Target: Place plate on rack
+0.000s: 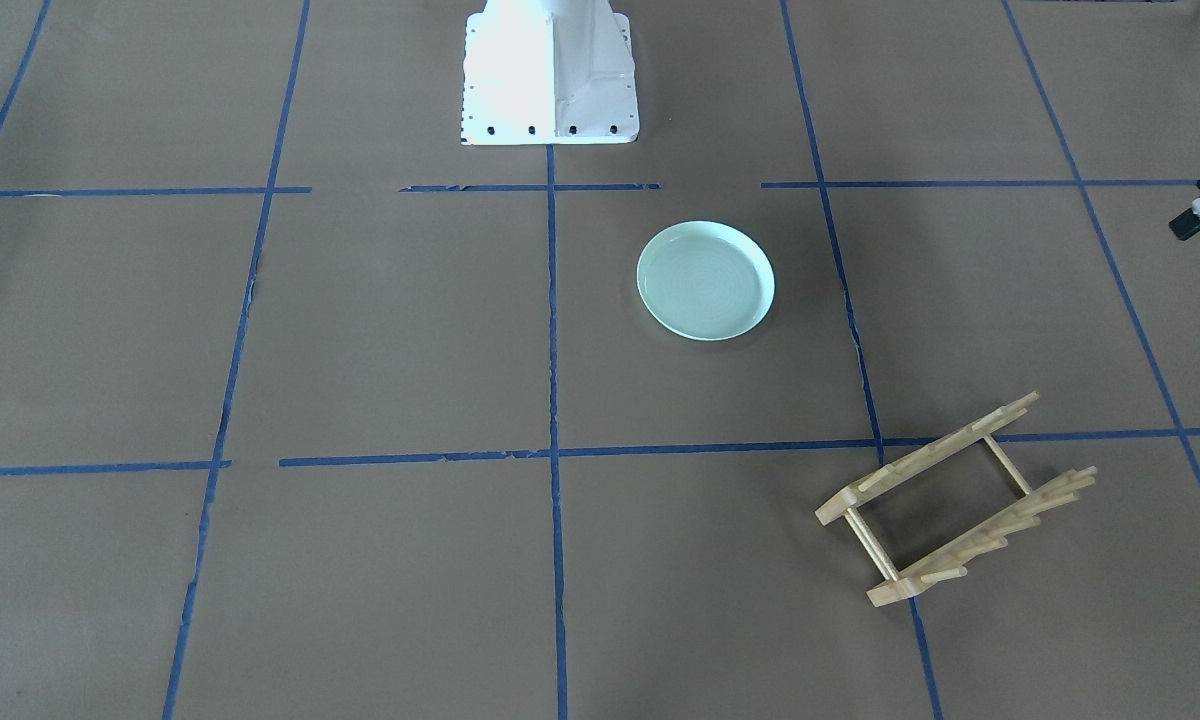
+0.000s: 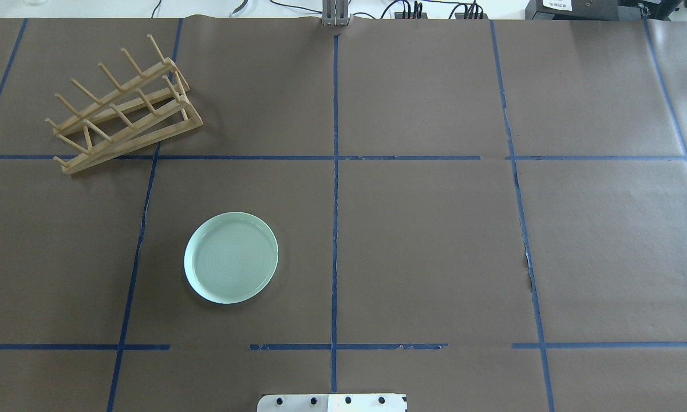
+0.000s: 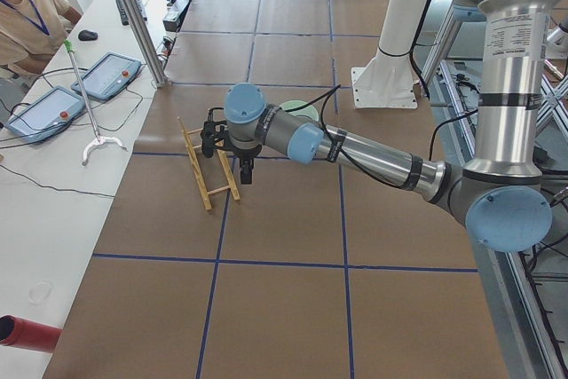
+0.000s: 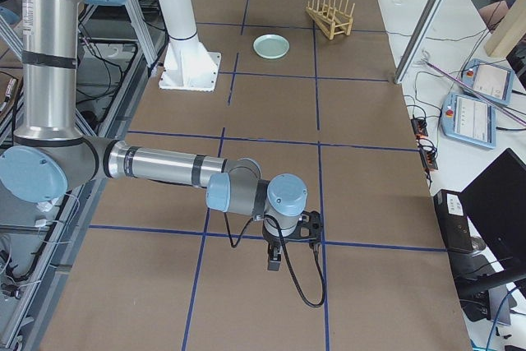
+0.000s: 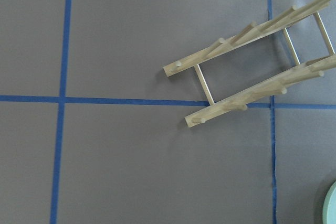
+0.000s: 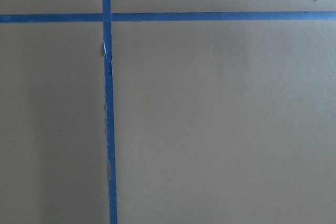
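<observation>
The pale mint-green plate (image 2: 231,257) lies flat on the brown table, left of centre; it also shows in the front view (image 1: 705,280). The wooden rack (image 2: 126,111) stands at the far left, set at an angle (image 1: 955,500). My left gripper (image 3: 242,169) hangs above the table next to the rack (image 3: 209,170); its wrist view looks down on the rack (image 5: 252,77) and a sliver of the plate (image 5: 332,203). I cannot tell whether it is open. My right gripper (image 4: 275,262) hangs over bare table far from both; I cannot tell its state.
Blue tape lines (image 2: 335,171) divide the brown table into squares. The white robot base (image 1: 550,70) stands at the table's near-middle edge. An operator (image 3: 27,15) sits beyond the far edge with control pendants (image 3: 106,73).
</observation>
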### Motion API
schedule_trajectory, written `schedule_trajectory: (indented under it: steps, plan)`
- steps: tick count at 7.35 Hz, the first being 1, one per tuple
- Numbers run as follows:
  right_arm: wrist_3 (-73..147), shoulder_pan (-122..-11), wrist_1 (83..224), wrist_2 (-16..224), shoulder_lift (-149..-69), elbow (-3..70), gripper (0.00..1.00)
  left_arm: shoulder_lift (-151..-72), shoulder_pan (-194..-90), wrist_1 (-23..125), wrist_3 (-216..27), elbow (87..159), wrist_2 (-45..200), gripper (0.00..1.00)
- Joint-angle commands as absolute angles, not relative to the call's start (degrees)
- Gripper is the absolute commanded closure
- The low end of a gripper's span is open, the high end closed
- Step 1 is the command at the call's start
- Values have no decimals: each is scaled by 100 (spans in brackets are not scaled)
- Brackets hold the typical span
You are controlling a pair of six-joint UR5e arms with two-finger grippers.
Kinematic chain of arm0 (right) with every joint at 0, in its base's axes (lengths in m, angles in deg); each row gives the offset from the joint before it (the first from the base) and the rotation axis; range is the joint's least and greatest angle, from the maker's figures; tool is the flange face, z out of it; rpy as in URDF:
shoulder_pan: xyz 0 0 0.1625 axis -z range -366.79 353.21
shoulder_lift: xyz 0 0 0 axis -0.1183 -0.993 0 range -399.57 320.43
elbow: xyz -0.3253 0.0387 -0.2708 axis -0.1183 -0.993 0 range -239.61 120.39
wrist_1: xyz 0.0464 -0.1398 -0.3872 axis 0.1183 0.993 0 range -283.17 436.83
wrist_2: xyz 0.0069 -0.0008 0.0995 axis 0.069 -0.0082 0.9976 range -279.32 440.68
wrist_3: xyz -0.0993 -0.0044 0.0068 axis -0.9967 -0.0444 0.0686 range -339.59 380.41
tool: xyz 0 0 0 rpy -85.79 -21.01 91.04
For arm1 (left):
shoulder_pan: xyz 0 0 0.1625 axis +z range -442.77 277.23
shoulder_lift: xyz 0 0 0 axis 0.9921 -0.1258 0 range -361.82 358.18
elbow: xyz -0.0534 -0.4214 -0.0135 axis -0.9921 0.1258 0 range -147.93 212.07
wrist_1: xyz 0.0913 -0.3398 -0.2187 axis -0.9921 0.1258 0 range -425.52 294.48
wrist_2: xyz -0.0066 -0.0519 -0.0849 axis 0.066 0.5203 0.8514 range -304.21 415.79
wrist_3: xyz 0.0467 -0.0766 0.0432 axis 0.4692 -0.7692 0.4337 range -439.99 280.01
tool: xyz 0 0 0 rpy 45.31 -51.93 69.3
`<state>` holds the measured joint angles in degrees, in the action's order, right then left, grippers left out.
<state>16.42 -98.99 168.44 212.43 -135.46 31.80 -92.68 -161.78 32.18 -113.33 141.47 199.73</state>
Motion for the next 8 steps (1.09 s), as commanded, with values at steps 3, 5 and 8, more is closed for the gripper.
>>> schedule_trajectory:
  steps: [3, 5, 8]
  plan:
    - [1637, -9899, 16850, 21243, -13555, 3180, 0, -10909, -13382, 3205, -15891, 13888, 18195, 0]
    - [1646, -9899, 16842, 21243, -13546, 3180, 0, -12137, -12554, 2105, -16305, 13055, 18026, 0]
    - [1637, -9899, 16850, 21243, -13546, 3180, 0, -13009, -11909, 1703, -16322, 12099, 17154, 0]
